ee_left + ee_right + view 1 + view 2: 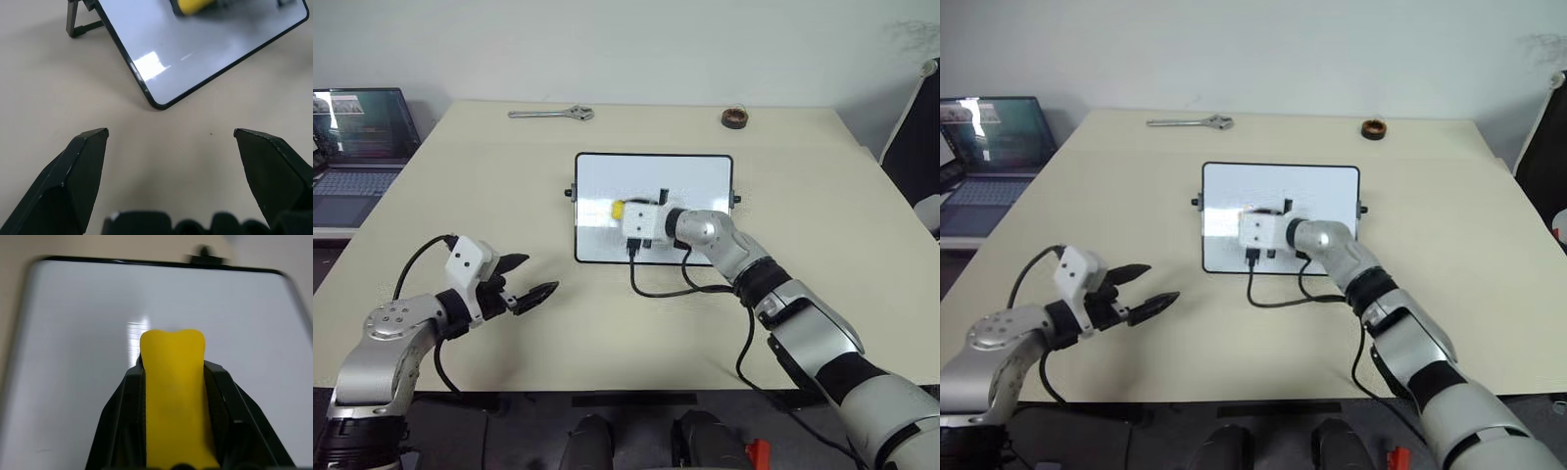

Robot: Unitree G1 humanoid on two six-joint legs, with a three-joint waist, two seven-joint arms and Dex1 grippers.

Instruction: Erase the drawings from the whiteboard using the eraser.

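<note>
Yellow eraser [172, 396] sits pinched tight in the right gripper [628, 217] over the middle of the whiteboard [690, 176] for wiping, while the left gripper [530, 282] waits spread apart near the whiteboard's lower corner.

Whiteboard [685, 181]: glossy white face, thin black frame. Eraser [173, 396]: smooth matt yellow. Table [460, 196]: matt beige. Wrench [553, 114]: bright metal.

The right pincer [628, 217] covers part of the whiteboard [690, 181]; most of the eraser [618, 209] is hidden.
</note>
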